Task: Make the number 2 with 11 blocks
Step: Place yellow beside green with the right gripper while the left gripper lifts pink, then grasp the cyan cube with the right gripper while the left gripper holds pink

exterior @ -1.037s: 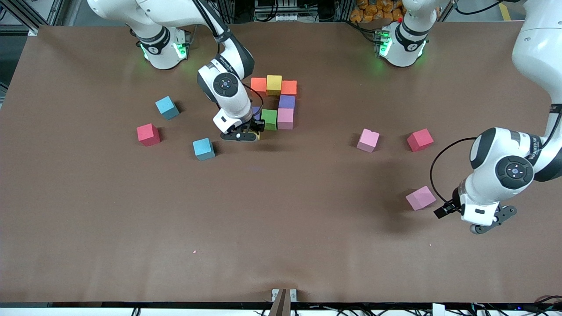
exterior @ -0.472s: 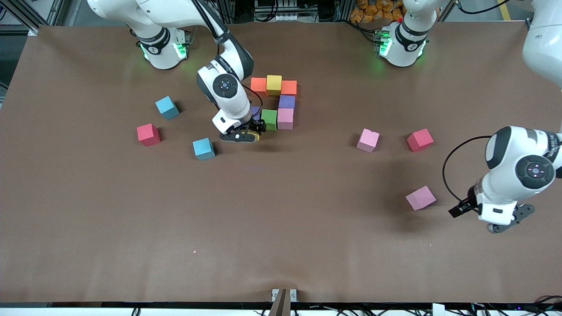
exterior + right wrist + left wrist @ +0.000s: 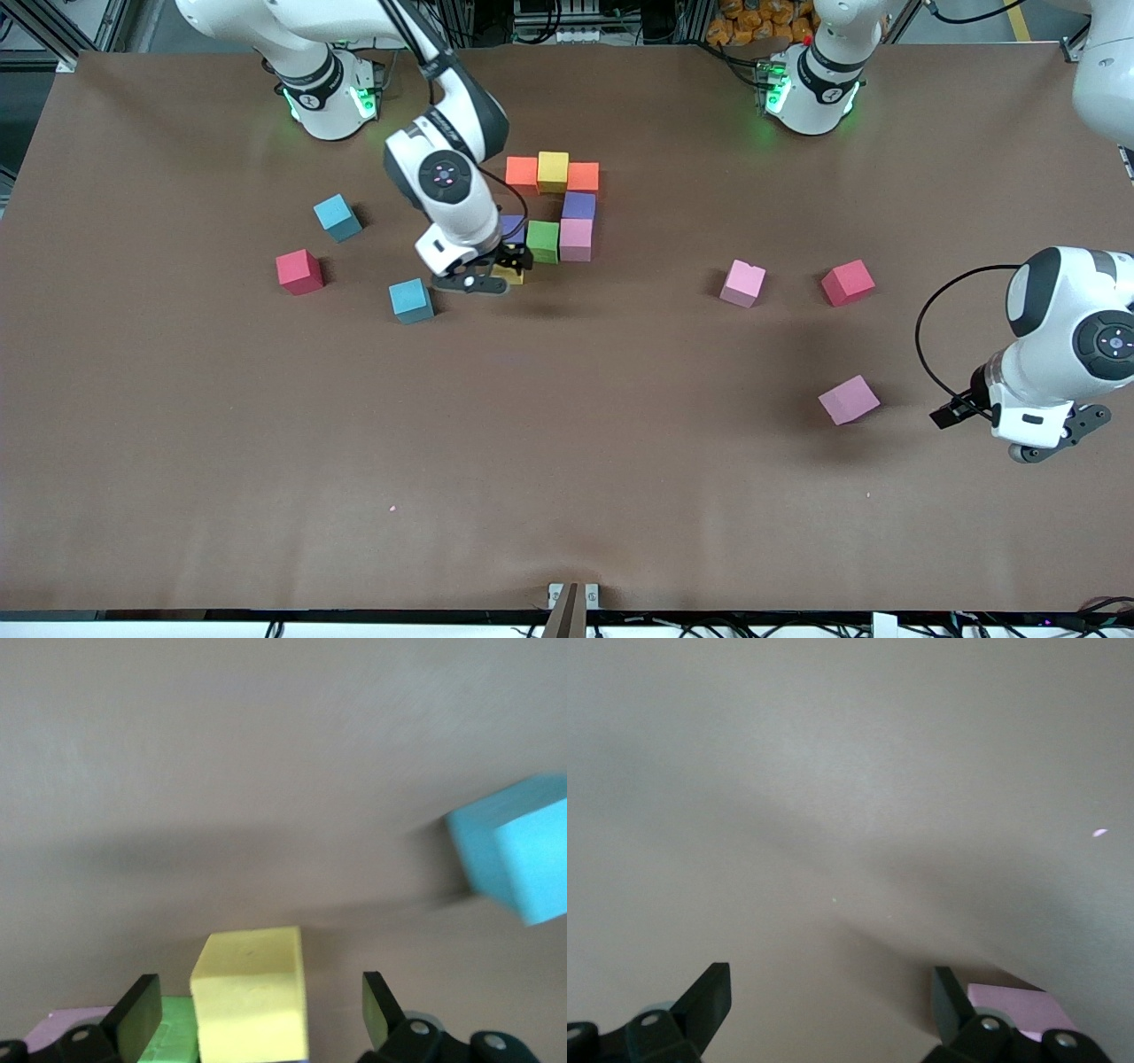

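Observation:
Part of the number 2 lies mid-table: orange (image 3: 522, 171), yellow (image 3: 553, 170) and orange (image 3: 583, 176) blocks in a row, then purple (image 3: 578, 206), pink (image 3: 576, 239), green (image 3: 543, 241) and a half-hidden purple block (image 3: 513, 226). My right gripper (image 3: 483, 282) (image 3: 257, 1010) stands open just above a second yellow block (image 3: 251, 992), which sits free between the fingers (image 3: 137, 1017) beside the green block (image 3: 170, 1035). My left gripper (image 3: 1050, 443) (image 3: 830, 1001) hangs open and empty near the left arm's end, beside a loose pink block (image 3: 849, 399) (image 3: 1014, 1003).
Loose on the table are two light blue blocks (image 3: 411, 300) (image 3: 337, 217) and a red cube (image 3: 299, 271) toward the right arm's end. Another pink block (image 3: 742, 283) and a red cube (image 3: 848, 282) lie toward the left arm's end.
My right gripper has opened and let go of the yellow block, then lifted slightly. My left arm has drawn away from the pink block toward its own end of the table.

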Motion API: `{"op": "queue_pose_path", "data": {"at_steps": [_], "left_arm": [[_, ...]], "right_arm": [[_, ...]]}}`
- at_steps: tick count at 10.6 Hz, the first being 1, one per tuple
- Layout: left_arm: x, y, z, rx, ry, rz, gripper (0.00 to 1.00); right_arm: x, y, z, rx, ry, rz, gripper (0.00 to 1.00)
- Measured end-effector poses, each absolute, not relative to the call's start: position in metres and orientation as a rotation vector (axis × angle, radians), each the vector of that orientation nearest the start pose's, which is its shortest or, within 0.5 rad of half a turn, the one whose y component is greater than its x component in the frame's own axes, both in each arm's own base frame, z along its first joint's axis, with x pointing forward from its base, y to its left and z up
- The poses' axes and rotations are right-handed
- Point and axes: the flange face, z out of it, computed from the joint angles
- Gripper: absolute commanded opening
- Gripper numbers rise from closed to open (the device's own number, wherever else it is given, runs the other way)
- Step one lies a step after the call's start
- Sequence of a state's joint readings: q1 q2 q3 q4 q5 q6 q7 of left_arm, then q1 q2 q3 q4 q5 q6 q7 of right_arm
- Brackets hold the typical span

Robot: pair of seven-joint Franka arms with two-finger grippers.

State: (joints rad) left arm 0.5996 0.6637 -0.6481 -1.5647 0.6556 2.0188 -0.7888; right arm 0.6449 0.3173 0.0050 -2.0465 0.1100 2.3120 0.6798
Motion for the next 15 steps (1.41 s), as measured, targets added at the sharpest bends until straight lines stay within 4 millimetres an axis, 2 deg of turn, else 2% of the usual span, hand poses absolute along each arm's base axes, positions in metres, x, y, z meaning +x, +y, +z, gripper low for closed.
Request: {"op": "queue_pose_path", "data": {"at_steps": [2, 4, 6, 9, 11, 12, 14, 15], "left_arm": [[0.684, 0.084, 0.304, -2.834, -0.786, -0.033, 1.00], [0.683, 0.087, 0.300, -2.833, -0.793, -0.023, 1.00], [0.683, 0.089, 0.299, -2.833, -0.795, -0.021, 1.00], [0.682, 0.090, 0.290, -2.837, -0.796, 0.002, 1.00], [0.682, 0.089, 0.280, -2.845, -0.794, 0.021, 1.00], [0.682, 0.085, 0.273, -2.855, -0.789, 0.029, 1.00], [0.686, 0.069, 0.251, -2.908, -0.763, 0.016, 1.00], [0.687, 0.054, 0.236, -2.933, -0.737, 0.028, 1.00]], "right_arm": [[0.500, 0.308, 0.296, -3.093, 0.056, 0.126, 1.00], [0.520, 0.269, 0.289, -3.106, -0.076, 0.128, 1.00], [0.527, 0.243, 0.279, -3.137, -0.265, 0.134, 1.00], [0.518, 0.234, 0.249, -3.190, -0.452, 0.125, 1.00], [0.504, 0.229, 0.226, -3.181, -0.470, 0.096, 1.00], [0.500, 0.227, 0.221, -3.180, -0.470, 0.100, 1.00], [0.498, 0.226, 0.219, -3.180, -0.473, 0.105, 1.00], [0.496, 0.226, 0.217, -3.179, -0.480, 0.108, 1.00]]}}
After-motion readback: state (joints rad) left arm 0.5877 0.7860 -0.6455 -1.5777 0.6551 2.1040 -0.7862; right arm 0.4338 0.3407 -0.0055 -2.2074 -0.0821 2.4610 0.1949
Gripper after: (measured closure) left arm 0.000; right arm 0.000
